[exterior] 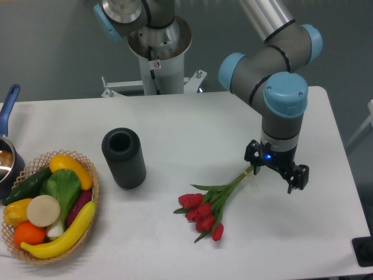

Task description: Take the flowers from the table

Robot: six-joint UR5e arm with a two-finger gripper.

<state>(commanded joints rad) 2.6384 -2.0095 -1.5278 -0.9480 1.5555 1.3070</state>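
Note:
The flowers [205, 213], a small bunch of red tulips with green leaves and long pale green stems, lie on the white table [192, 122] at the front right, buds toward the front left. The stems [238, 181] run up and to the right and end under my gripper [274, 170]. The gripper points straight down over the stem ends. Its fingers show below the wrist and gripper body; the jaws are wide open, but I cannot tell whether they touch the stems.
A black cylinder cup [123, 157] stands left of centre. A wicker basket [87, 205] of fruit and vegetables sits at the front left, with a blue-handled pot [7, 153] behind it. The robot base [157, 52] is at the back.

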